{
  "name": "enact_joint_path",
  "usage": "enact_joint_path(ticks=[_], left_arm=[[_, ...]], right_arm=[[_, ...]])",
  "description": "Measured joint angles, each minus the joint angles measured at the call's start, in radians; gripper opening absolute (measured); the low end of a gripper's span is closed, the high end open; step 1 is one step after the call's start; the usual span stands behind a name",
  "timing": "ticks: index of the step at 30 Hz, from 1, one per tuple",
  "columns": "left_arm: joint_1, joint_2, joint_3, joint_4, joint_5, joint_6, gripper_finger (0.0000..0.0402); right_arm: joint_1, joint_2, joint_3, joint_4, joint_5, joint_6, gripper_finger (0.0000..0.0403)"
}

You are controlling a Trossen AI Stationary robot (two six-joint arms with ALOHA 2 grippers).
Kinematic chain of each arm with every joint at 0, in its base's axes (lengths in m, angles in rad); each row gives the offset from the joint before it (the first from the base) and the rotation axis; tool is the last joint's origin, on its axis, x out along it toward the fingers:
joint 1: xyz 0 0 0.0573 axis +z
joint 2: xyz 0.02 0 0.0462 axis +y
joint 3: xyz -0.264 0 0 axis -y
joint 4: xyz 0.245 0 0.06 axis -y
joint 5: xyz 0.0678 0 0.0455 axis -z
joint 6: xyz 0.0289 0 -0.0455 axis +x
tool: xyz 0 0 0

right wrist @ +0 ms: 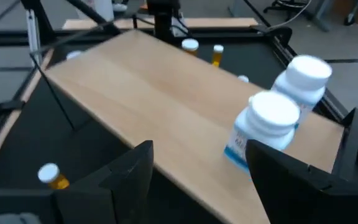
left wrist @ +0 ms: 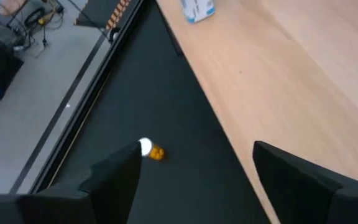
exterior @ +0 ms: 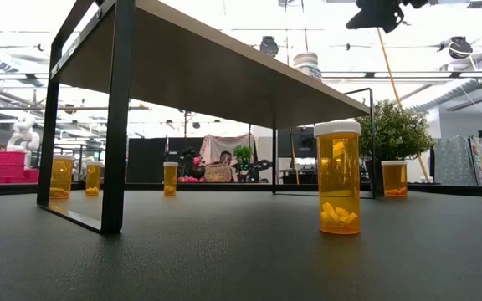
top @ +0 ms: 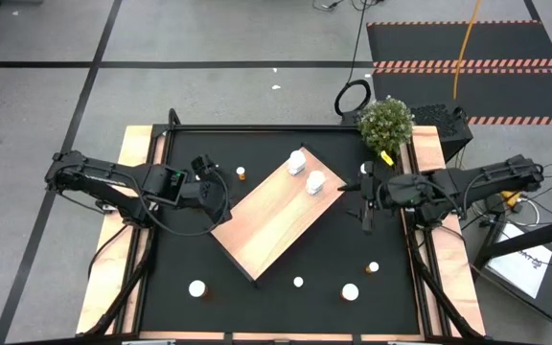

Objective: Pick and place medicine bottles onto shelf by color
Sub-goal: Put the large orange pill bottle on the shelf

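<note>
You see the shelf [top: 276,217], a pale wooden board on dark legs, set askew. Two white bottles [top: 305,172] stand upright at its far end. Orange white-capped bottles [top: 350,291] stand scattered around the shelf on all sides.

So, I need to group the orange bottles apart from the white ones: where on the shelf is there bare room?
The shelf is bare from its middle down to the corner near the left gripper. Only the far end is crowded, where two white bottles stand beside the right gripper.
</note>
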Motion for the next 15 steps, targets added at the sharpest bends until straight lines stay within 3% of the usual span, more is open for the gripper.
enact_joint_path(ticks=[3, 8, 11, 15], left_arm=[[-0.006, 0.0, 0.0, -0.057, -0.021, -0.039, 0.0274], [-0.031, -0.019, 0.0, -0.235, -0.166, -0.207, 0.0251], [-0.057, -0.07, -0.006, -0.313, -0.235, -0.317, 0.0249], [-0.085, -0.178, -0.09, -0.325, -0.242, -0.411, 0.025]], right_arm=[[0.038, 0.0, -0.019, 0.003, 0.023, 0.019, 0.0251], [0.088, 0.0, -0.043, 0.024, 0.034, 0.036, 0.0251], [0.109, 0.0, -0.048, 0.031, 0.034, 0.055, 0.0251], [0.131, 0.0, -0.049, 0.037, 0.035, 0.08, 0.0251]])
